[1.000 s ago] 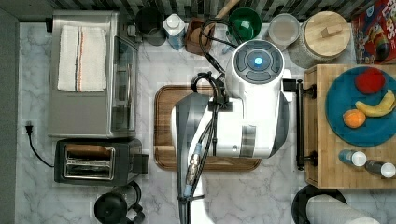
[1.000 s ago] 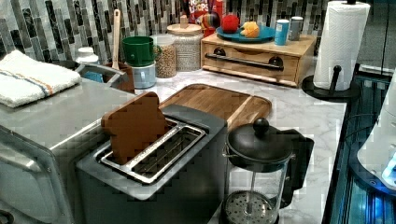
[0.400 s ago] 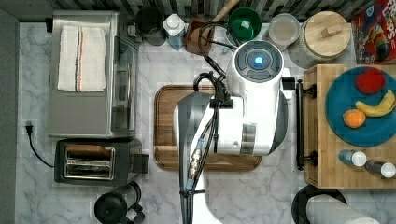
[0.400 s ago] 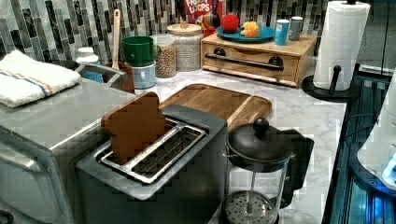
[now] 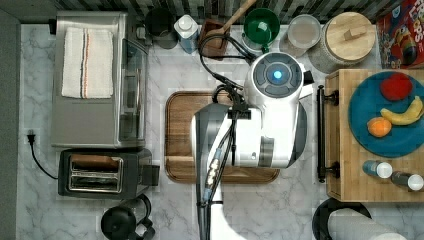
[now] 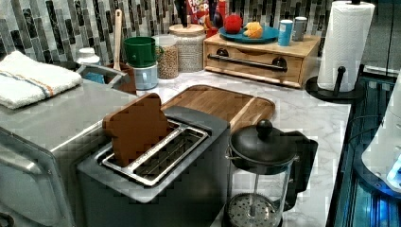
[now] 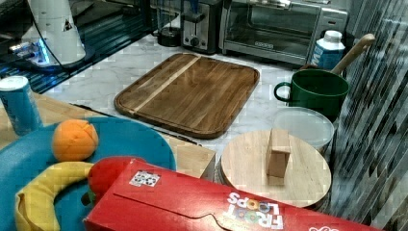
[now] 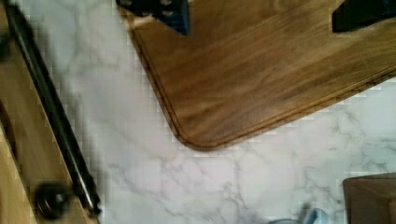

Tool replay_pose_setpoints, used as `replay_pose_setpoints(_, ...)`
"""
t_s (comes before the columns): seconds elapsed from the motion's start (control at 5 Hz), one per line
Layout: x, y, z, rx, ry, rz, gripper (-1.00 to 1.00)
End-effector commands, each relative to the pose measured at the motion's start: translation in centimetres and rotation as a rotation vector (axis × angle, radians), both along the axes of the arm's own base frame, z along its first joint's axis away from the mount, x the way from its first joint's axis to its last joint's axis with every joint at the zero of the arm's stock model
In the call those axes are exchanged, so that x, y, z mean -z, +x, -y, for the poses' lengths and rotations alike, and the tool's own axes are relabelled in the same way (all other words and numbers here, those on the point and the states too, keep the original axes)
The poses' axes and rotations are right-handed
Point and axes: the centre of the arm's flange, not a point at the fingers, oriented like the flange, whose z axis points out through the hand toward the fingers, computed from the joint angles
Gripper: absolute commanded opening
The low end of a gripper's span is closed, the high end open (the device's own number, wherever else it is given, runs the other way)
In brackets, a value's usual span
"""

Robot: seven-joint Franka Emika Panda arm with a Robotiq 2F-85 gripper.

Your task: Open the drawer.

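Note:
The drawer [image 6: 253, 70] is a light wooden box front with a long thin black bar handle [image 6: 246, 61], sitting flush in its case under the butcher-block top. In the top view the handle [image 5: 320, 132] runs along the case's left side, just right of my arm's white body [image 5: 272, 120]. The wrist view puts the handle [image 8: 51, 112] and the drawer front [image 8: 18, 158] to one side. My gripper [image 8: 259, 11] is open, with its dark fingertips [image 8: 156, 10] wide apart above the corner of the brown tray [image 8: 261, 74]. Nothing is between them.
The brown tray [image 5: 180, 135] lies under the arm on the marble counter. A blue plate [image 5: 360, 110] of fruit and small bottles [image 5: 377, 169] sit on the drawer case. A paper towel roll [image 6: 343, 45] stands beside it. Jars, a green mug [image 5: 261, 24], toaster oven, toaster and French press [image 6: 260, 170] line the edges.
The arm's head has shifted slightly toward the top view's lower right, closer to the drawer handle. Nothing else has moved.

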Motion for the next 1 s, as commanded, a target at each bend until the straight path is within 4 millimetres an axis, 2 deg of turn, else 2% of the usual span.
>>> replay_pose_setpoints(0.2, 1.5, -3.1, 12.0, -0.215, -0.024, 0.017, 1.0)
replay_pose_setpoints(0.4, 2.3, -3.0, 14.2, -0.267, -0.058, 0.044, 1.0)
replay_pose_setpoints(0.6, 3.4, -3.1, 15.5, -0.297, -0.078, 0.058, 1.0)
replay_pose_setpoints(1.0, 5.6, -3.0, 15.2, -0.302, -0.102, 0.055, 1.0)
